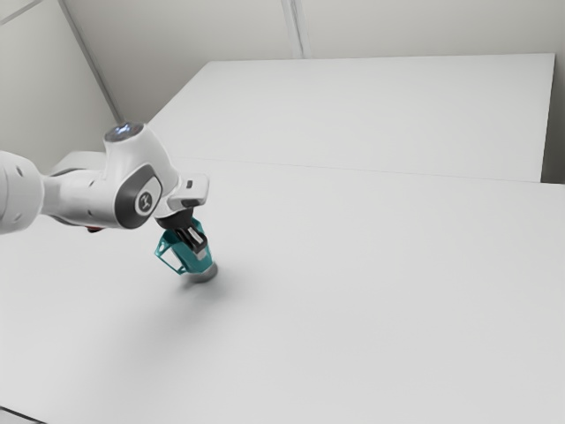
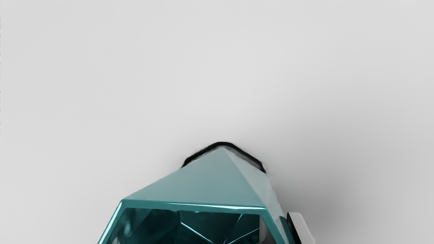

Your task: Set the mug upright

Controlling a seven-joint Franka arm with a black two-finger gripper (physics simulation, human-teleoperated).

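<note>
The teal mug (image 1: 196,262) leans in the exterior view, its grey base (image 1: 205,275) low at the table and its mouth tipped toward the arm, with the handle on the exterior view's left. The black gripper (image 1: 196,245) reaches down over the mouth, one finger outside the near wall. In the wrist view the mug (image 2: 203,186) shows its open mouth and dark interior. There the gripper (image 2: 282,232) holds the mug's wall, one finger inside and the other outside. Whether the base touches the table I cannot tell.
A broad white table (image 1: 353,291) extends around the mug, with a second white surface (image 1: 371,115) behind it. The arm comes in from the exterior view's left. A small dark red object (image 1: 94,230) is partly hidden behind the arm.
</note>
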